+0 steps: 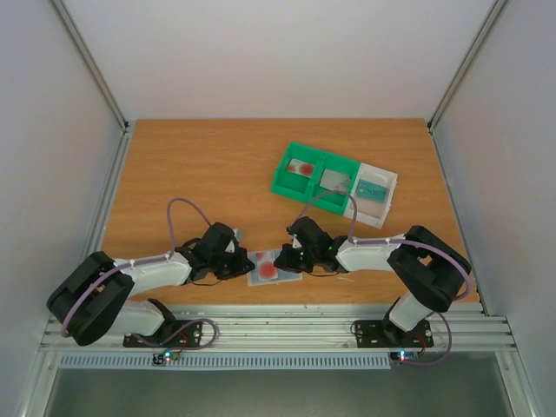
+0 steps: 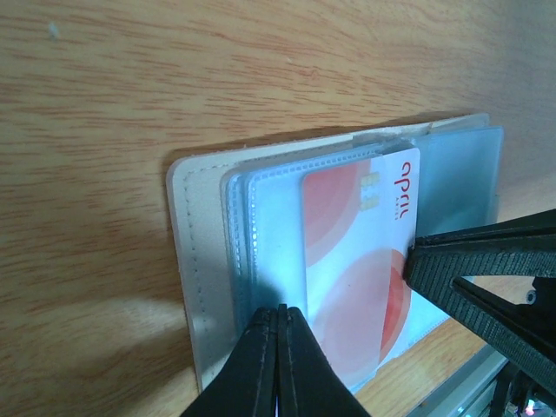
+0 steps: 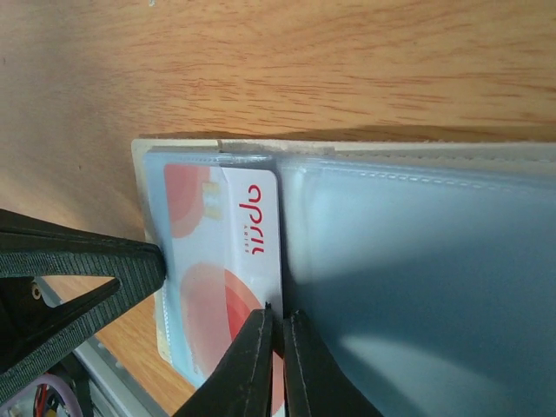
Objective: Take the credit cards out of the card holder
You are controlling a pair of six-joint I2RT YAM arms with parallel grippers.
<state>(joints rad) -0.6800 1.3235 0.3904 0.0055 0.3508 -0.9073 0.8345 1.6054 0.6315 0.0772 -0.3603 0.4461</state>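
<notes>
The card holder [image 1: 257,276] lies open on the table near the front edge, between my two grippers. Its beige rim [image 2: 187,243] frames grey-blue clear sleeves [image 3: 417,261]. A white credit card with red circles [image 2: 356,252] sticks partly out of a sleeve. My left gripper [image 2: 280,308] is shut, its tips pressed down on the sleeve beside the card. The right gripper [image 3: 278,317] is slightly open around the card's [image 3: 217,261] long edge. In the top view the left gripper [image 1: 246,265] and right gripper [image 1: 282,259] meet over the holder.
A green two-compartment tray [image 1: 320,171] with cards in it stands at the back right, a white tray [image 1: 391,187] against its right side. The table's front edge and a metal rail [image 1: 287,326] run just in front of the holder.
</notes>
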